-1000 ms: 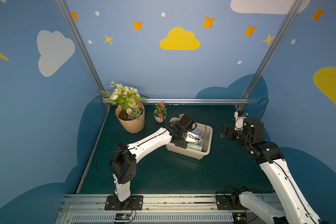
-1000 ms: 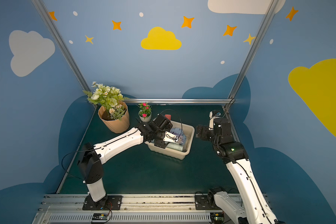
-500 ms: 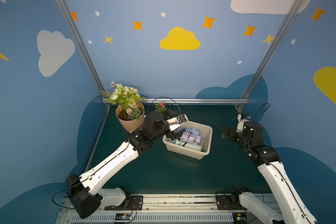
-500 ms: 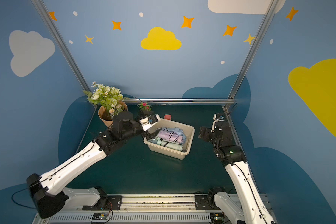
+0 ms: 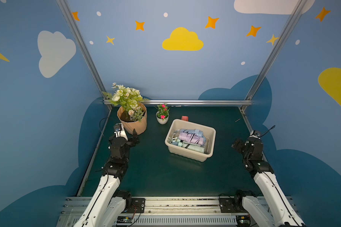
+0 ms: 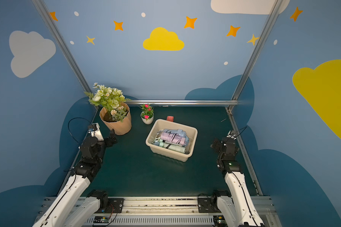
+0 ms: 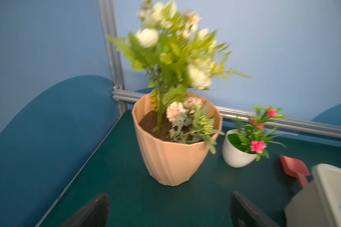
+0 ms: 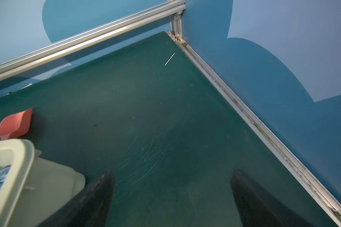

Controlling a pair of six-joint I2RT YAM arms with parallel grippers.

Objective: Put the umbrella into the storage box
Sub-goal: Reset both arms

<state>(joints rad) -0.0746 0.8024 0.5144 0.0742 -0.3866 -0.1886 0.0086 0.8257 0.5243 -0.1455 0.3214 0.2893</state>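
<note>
At table point(image 5: 156, 176) left, beside the faceted peach pot point(image 5: 135, 125), left gripper point(image 7: 167, 199) is gaping wide, gripping nothing. Centre: smooth cream storage box point(image 5: 185, 155), rounded corners, is holding folded fabric umbrellas point(image 5: 189, 137), lilac uppermost. Right gripper point(image 8: 172, 175) is hovering fully spread, empty.

1. A light-blue back wall point(image 5: 165, 78) carries a painted yellow cloud point(image 5: 182, 40), orange four-point stars point(image 5: 211, 22) and small white dots.
2. The side walls match it, with a white cloud point(image 5: 54, 52) on one and a large yellow cloud point(image 6: 323, 94) on the other.
3. Dark-blue cloud shapes point(image 5: 224, 94) run along the foot of the walls.
4. Slanted silver aluminium posts point(image 5: 82, 49) stand at the back corners, joined by a horizontal aluminium rail point(image 5: 185, 102).
5. The dark-green matte tabletop point(image 5: 156, 173) shows fine pale scratches point(image 8: 152, 149) in the right wrist view.
6. A silver slotted base rail point(image 5: 181, 204) edges the front.
7. The light is soft and even.
</note>
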